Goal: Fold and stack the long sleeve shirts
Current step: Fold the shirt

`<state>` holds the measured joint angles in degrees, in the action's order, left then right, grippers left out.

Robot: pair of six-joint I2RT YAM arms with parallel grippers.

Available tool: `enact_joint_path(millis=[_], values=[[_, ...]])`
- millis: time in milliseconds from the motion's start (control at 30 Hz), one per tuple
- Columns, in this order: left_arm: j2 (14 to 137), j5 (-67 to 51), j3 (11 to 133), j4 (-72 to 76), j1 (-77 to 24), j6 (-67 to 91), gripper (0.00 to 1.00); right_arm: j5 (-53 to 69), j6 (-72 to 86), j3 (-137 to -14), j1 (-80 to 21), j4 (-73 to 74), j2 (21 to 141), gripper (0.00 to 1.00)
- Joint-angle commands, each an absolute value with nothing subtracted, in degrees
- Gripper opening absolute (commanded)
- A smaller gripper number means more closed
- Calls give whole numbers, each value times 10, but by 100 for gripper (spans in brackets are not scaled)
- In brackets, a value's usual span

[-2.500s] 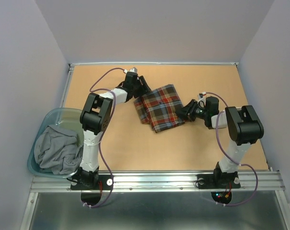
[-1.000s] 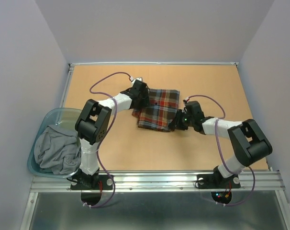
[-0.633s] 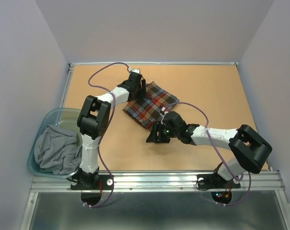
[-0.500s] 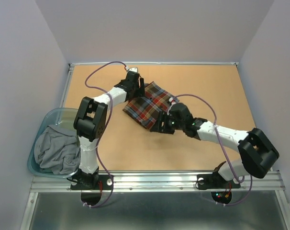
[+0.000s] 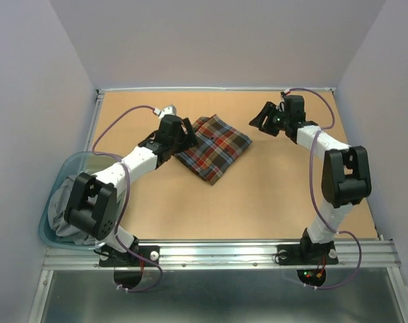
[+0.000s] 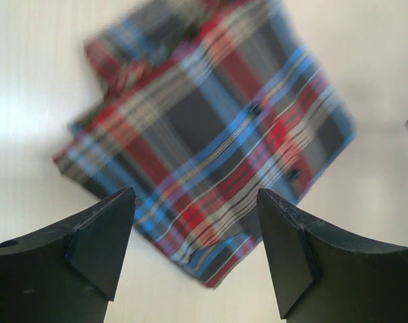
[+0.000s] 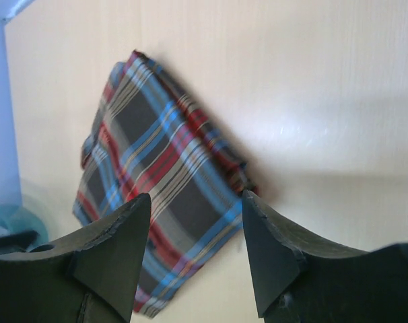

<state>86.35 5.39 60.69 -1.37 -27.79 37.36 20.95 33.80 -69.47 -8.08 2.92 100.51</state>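
Observation:
A folded plaid flannel shirt [image 5: 214,147] in red, dark brown, navy and yellow lies flat on the tan table [image 5: 271,195], left of centre toward the back. It also shows in the left wrist view [image 6: 211,128] and the right wrist view [image 7: 160,178]. My left gripper [image 5: 184,131] is open and empty, just off the shirt's left edge. My right gripper [image 5: 261,121] is open and empty, raised at the back of the table, to the right of the shirt. A grey cloth garment [image 5: 76,208] lies bundled in a bin at the left.
A translucent teal bin [image 5: 62,171] holding the grey garment sits off the table's left edge. Lavender walls close in the back and both sides. A metal rail [image 5: 224,252] runs along the near edge, where the arm bases are bolted.
My right arm has let go of the shirt's near edge and swung up to the back right. My left arm has drawn back to the left. The shirt lies folded and still.

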Motion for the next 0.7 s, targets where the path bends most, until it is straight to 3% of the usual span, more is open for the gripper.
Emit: enact_joint_path(millis=[0,300,467,667], values=[[896,33,561,-23,-283,435,83,253,294,-774,-75,38,1070,62],[980,43,569,-12,-281,441,74,297,279,-750,-76,28,1148,57],[1018,51,587,-14,-277,415,63,311,305,-634,-81,-24,1114,24],[1021,82,613,-25,-258,339,59,304,383,-458,-105,-110,1027,6]])
